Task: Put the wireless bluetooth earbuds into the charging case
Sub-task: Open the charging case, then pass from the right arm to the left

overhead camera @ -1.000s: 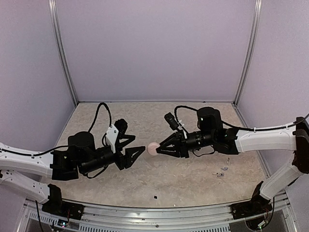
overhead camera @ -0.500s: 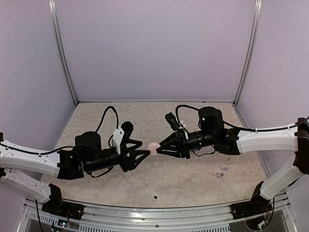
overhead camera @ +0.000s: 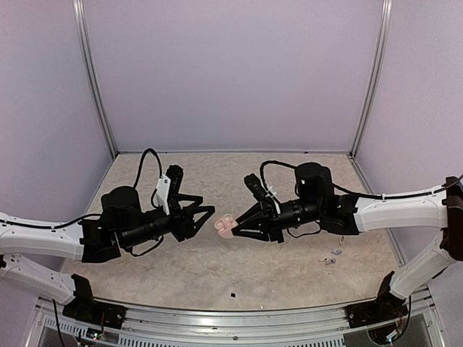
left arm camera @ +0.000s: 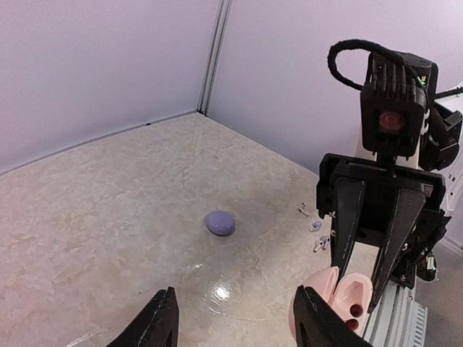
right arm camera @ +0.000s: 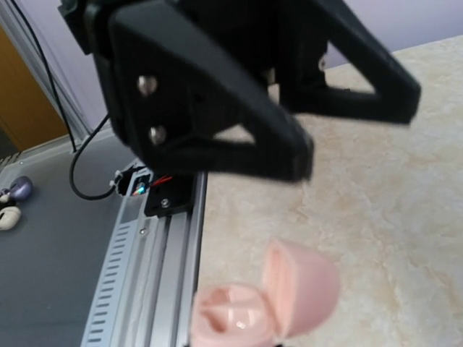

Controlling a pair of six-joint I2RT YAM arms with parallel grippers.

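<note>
The right gripper [overhead camera: 233, 227] clamped an open pink charging case [overhead camera: 224, 226] above the middle of the marble-patterned tabletop [overhead camera: 181, 267]. The left gripper [overhead camera: 208, 215] hovered just beside it, jaws parted and gripping nothing. Only the overhead camera showed both arms reaching in towards each other from opposite sides.

Only the left wrist camera caught a second, lilac pebble-shaped case [left arm camera: 220, 223] lying closed on the table. It also gave the clearest look at the wireless bluetooth earbuds [left arm camera: 316, 226] — tiny pale pieces with short stems, scattered on the right-hand side of the table, well apart from the pink case. From overhead they were mere specks.

The right wrist camera gave the closest view of the pink case — lid hinged back, a moulded hollow in the base — with the left gripper's black fingers looming blurred above it. In the left wrist view, two dark wells showed in the base, which sat between the right gripper's fingers.
</note>
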